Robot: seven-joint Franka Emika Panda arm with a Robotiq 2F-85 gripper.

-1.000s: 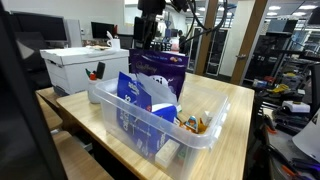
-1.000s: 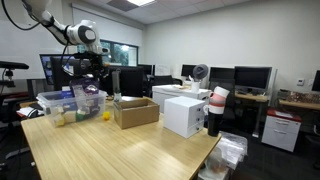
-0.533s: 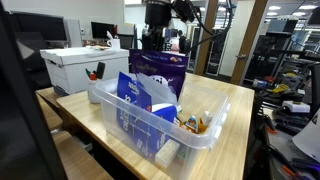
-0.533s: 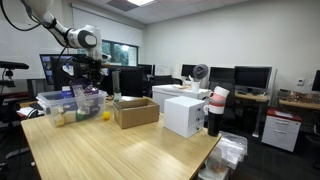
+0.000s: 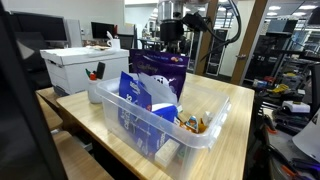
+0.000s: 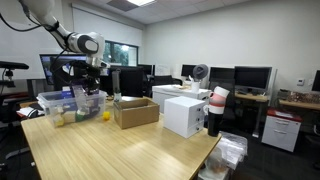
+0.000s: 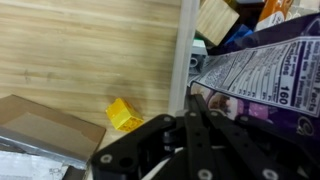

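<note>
My gripper (image 5: 172, 42) hangs over a clear plastic bin (image 5: 150, 135) on the wooden table, right at the top edge of an upright purple snack bag (image 5: 160, 72). In the wrist view the gripper (image 7: 193, 96) is shut, its two black fingers pressed together with their tips against the purple bag (image 7: 262, 80). Whether the bag's edge is pinched between them I cannot tell. A blue bag (image 5: 140, 95) leans in front of the purple one. In an exterior view the gripper (image 6: 93, 75) stands above the bin (image 6: 70, 106) at the table's far end.
A small yellow block (image 7: 124, 115) lies on the table just outside the bin wall (image 7: 183, 50). An open cardboard box (image 6: 135, 112) and a white box (image 6: 185, 115) stand on the table nearby. Another white box (image 5: 85, 65) sits beside the bin. Smaller packets (image 5: 192, 123) lie in the bin.
The gripper has closed from open to shut. It has also shifted sideways along the top of the purple bag and come down to its edge.
</note>
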